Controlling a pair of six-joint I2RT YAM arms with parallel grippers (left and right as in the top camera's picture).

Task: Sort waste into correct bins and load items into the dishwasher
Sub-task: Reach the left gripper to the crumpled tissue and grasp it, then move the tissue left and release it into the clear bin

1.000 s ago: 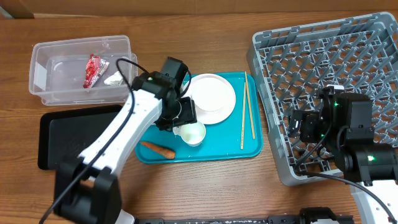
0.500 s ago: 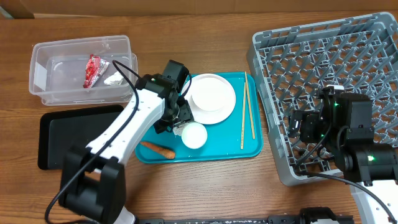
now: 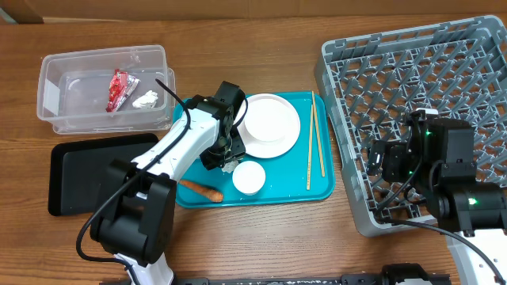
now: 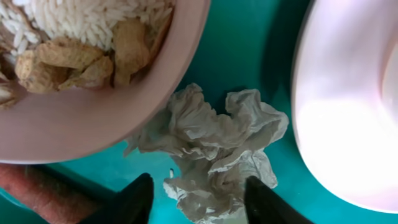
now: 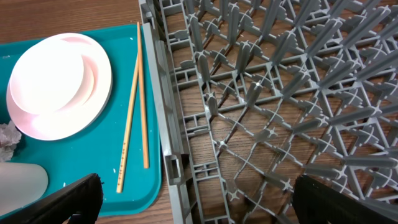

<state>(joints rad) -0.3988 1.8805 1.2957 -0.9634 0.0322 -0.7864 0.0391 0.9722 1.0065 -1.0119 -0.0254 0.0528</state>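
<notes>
My left gripper point(image 4: 202, 202) is open low over the teal tray point(image 3: 321, 190), its fingers on either side of a crumpled white tissue point(image 4: 214, 146). Next to the tissue are a white bowl point(image 4: 93, 118) holding rice and beige food scraps point(image 4: 74, 59), the white plate point(image 3: 268, 124) and an orange carrot point(image 3: 200, 190). A white cup shows from overhead. Chopsticks point(image 3: 314, 142) lie on the tray's right side. The clear tub point(image 3: 59, 67) holds a red wrapper point(image 3: 118, 89) and another tissue point(image 3: 146, 100). My right gripper point(image 5: 199, 205) is open and empty over the grey dish rack point(image 3: 428, 95).
The shallow black tray point(image 3: 87, 170) lies in front of the clear tub at the left. The rack's left wall point(image 5: 165, 124) stands right beside the teal tray's edge. The table is bare wood around these things.
My left gripper has turned and come down a little, now over the tissue. The white cup sits slightly nearer the tray's front edge. The right arm has not moved.
</notes>
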